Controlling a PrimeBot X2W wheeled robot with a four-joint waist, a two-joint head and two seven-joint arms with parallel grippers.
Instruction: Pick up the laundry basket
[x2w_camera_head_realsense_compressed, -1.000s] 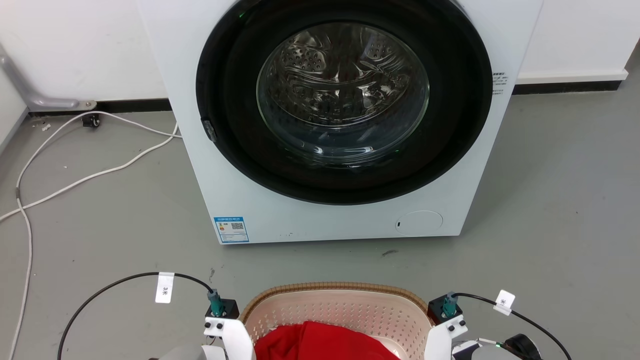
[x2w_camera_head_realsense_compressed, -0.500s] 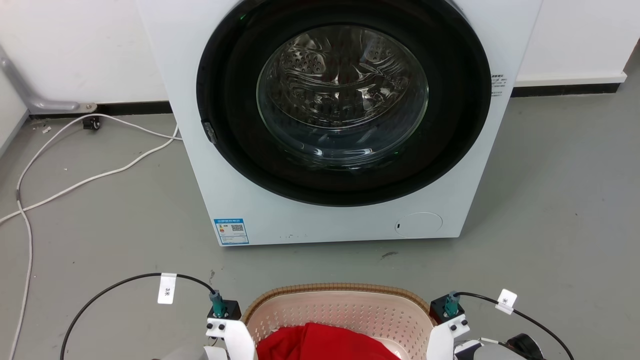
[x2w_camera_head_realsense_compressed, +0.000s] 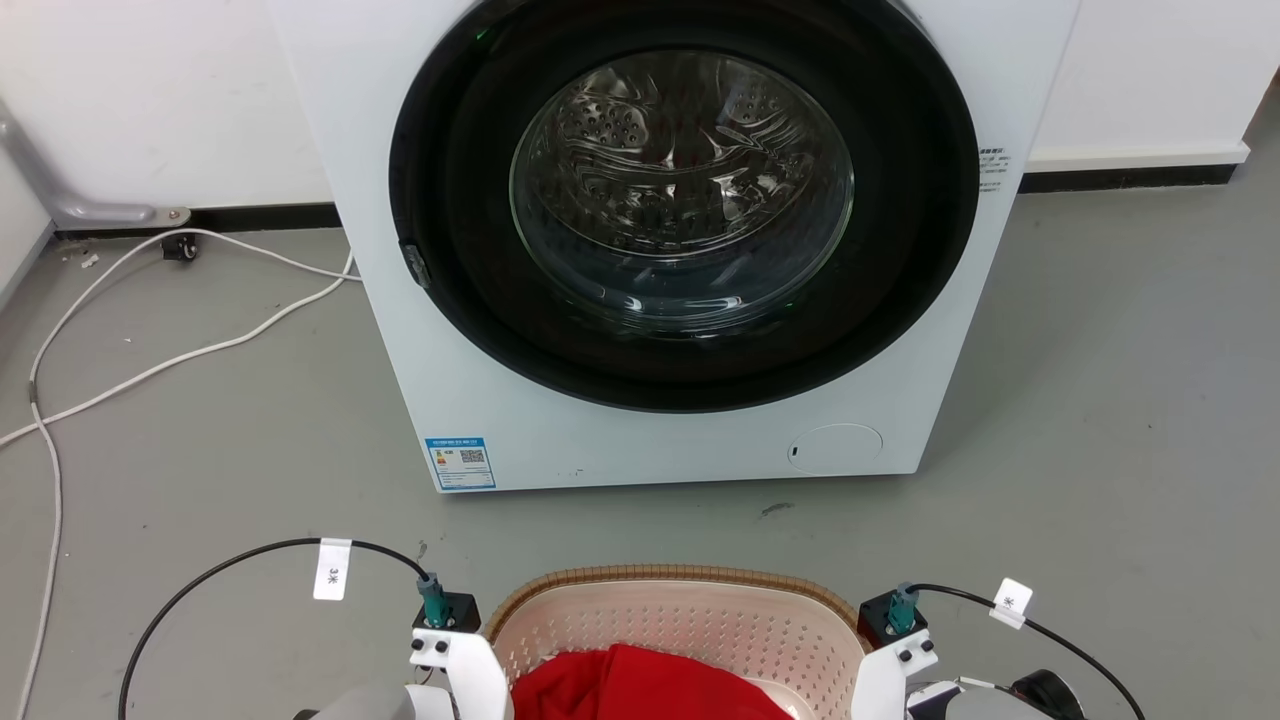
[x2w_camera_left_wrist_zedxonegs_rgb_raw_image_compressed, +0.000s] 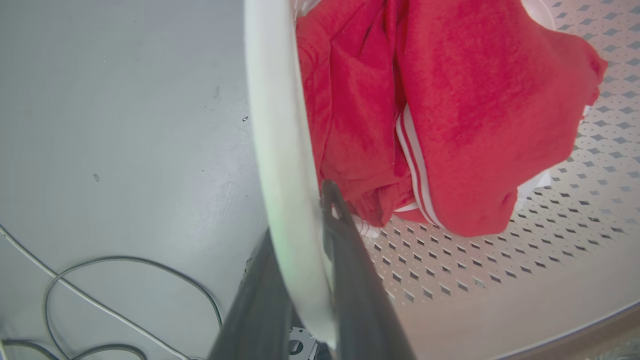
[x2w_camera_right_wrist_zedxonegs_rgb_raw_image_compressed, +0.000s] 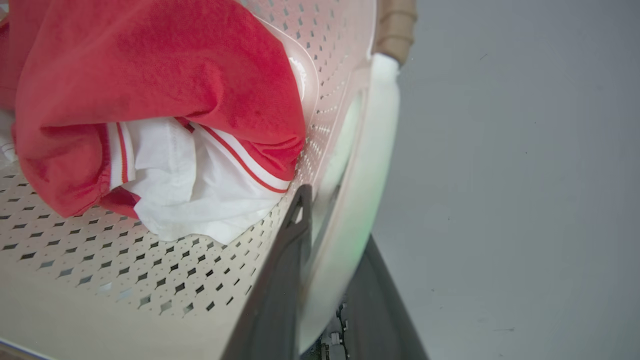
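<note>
Head cam: I saw the laundry basket (x2w_camera_head_realsense_compressed: 660, 578) at bottom centre, on my side of the washing machine (x2w_camera_head_realsense_compressed: 680, 250), with a strip of grey floor (x2w_camera_head_realsense_compressed: 1100, 450) between them. The machine's door was closed and the drum showed through the glass. Red garment (x2w_camera_head_realsense_compressed: 640, 685) was piled inside the basket. A white cable (x2w_camera_head_realsense_compressed: 200, 345) ran across the floor to the machine's left, well clear of the basket.

Left wrist cam: the left gripper (x2w_camera_left_wrist_zedxonegs_rgb_raw_image_compressed: 300, 215) had its fingers either side of the basket's pale side rim, one inside against the perforated wall and one outside. I read that as clamped on the rim. The red cloth lay just past the inner fingertip.

Right wrist cam: same on the other side. The right gripper (x2w_camera_right_wrist_zedxonegs_rgb_raw_image_compressed: 335, 215) straddled the opposite rim, inner finger along the holed wall and outer finger over bare floor, closed onto the plastic. A white garment (x2w_camera_right_wrist_zedxonegs_rgb_raw_image_compressed: 200, 200) with red stripes sat under the red one, near the inner finger.

I couldn't tell from any view whether the basket's base was off the floor.
</note>
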